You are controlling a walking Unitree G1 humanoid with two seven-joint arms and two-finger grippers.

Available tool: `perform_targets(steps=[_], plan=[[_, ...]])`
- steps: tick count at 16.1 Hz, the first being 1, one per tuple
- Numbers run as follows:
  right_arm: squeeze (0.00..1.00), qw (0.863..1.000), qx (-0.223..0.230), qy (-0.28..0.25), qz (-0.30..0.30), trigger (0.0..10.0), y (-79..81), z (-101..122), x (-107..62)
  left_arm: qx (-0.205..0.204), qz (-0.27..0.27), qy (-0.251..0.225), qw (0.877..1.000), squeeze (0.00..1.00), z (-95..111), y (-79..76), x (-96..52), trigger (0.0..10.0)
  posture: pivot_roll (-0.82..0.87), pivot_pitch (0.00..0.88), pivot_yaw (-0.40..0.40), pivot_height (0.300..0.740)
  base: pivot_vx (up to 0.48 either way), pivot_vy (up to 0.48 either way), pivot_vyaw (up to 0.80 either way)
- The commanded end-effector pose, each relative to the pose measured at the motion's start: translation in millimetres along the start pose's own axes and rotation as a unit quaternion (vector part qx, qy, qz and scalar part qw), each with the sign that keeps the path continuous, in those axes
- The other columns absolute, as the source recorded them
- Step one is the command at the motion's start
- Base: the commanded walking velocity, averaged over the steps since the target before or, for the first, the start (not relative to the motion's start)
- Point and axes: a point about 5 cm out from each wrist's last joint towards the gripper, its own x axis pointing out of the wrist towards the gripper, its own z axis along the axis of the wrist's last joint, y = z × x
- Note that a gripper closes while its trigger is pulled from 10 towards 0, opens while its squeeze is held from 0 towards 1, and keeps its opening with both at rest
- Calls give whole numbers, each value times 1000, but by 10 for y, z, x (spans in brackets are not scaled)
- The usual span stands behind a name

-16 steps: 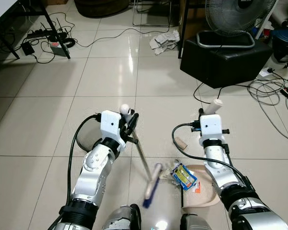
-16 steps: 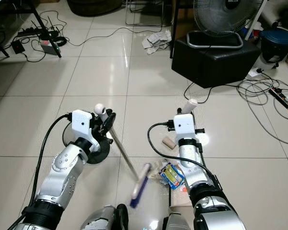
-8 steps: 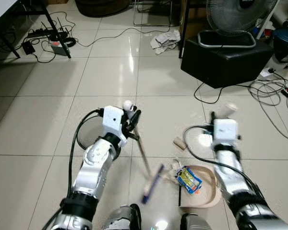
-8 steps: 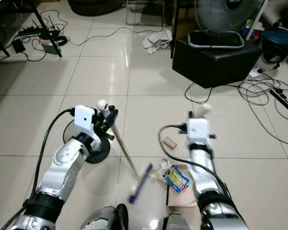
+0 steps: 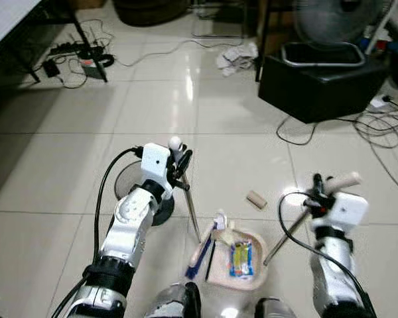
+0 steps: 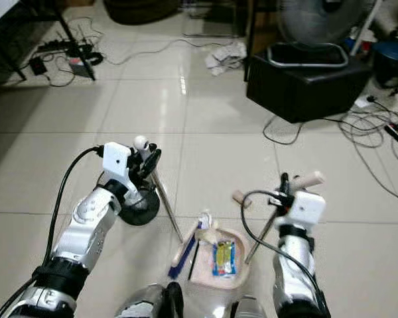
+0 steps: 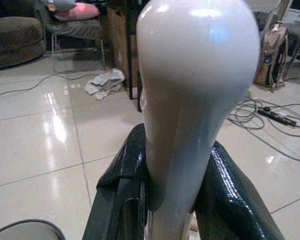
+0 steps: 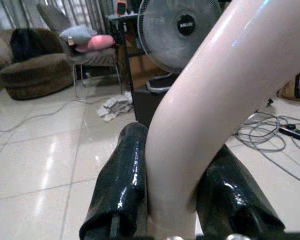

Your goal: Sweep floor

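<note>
Both grippers grip tools over the tiled floor (image 5: 66, 172).

The left gripper (image 5: 181, 164) clamps the broom (image 5: 198, 238) near its white knob; the brush touches the dustpan (image 5: 233, 262). The right gripper (image 5: 318, 196) clamps the dustpan handle (image 5: 286, 228). A wrapper (image 5: 239, 258) lies in the pan, a cork (image 5: 256, 199) just beyond.

Small white brand label on fan (image 8: 186, 24) hub, too blurry to read
</note>
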Motion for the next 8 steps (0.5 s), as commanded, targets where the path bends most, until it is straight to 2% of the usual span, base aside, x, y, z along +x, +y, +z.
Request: perform_targets(steps=[1, 4, 8], plan=[[0, 999, 19, -37, -5, 10000, -4, 100, -4, 7, -1, -4, 1000, 0, 24, 37, 19, 10000, 30, 87, 133, 740, 0, 0, 0], [0, 998, 30, -62, -11, 10000, -53, 194, -111, 24, 1, 0, 1000, 0, -2, 75, 9, 10000, 25, 75, 127, 740, 0, 0, 0], [0, 997, 44, -55, 6, 10000, -67, 266, -191, 48, 33, 12, 998, 0, -48, 237, -48, 10000, 3, 83, 125, 740, 0, 0, 0]])
